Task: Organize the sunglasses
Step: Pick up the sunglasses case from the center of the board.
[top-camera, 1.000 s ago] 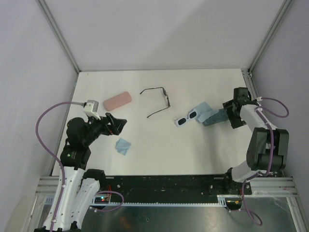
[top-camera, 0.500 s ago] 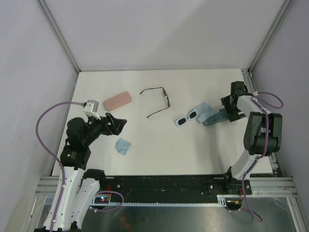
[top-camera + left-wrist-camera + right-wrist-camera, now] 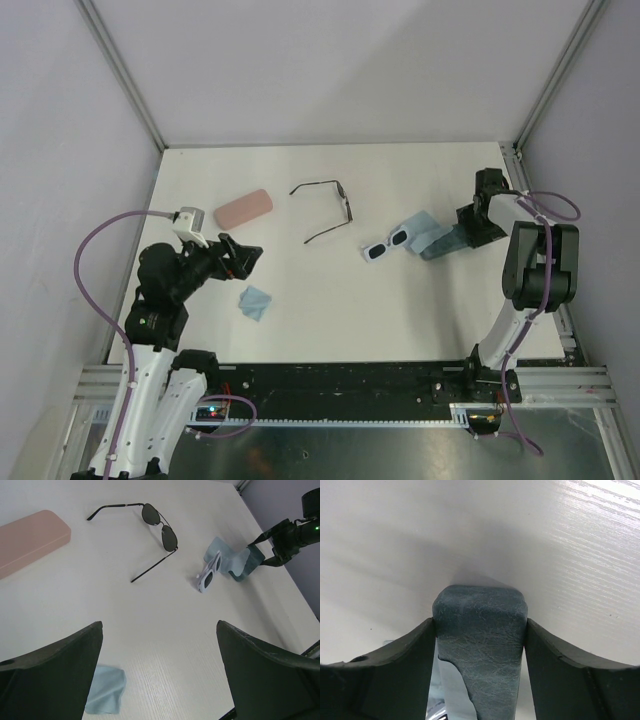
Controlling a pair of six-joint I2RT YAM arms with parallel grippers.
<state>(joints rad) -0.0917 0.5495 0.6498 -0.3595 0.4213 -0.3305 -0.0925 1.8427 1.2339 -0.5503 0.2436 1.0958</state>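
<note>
The black wire-framed sunglasses [image 3: 330,208] [image 3: 160,527] lie open at mid-table. To their right, the white-framed sunglasses [image 3: 385,245] [image 3: 209,572] rest at the edge of a light-blue cloth [image 3: 420,230]. Right of that cloth is a blue-grey case [image 3: 447,243] [image 3: 480,650]. My right gripper [image 3: 468,230] [image 3: 480,625] is shut on its far right end, a finger pressed against each side. My left gripper [image 3: 245,255] [image 3: 159,627] hovers wide open over the left side, holding nothing.
A pink case [image 3: 244,208] [image 3: 30,540] lies at the left rear. A second light-blue cloth [image 3: 255,302] [image 3: 105,690] sits just below the left gripper. The right table edge and a metal frame post [image 3: 515,165] are close behind the right gripper.
The right gripper's fingers have closed in onto the end of the blue-grey case, and the right gripper has moved lower. The left arm has not moved.
</note>
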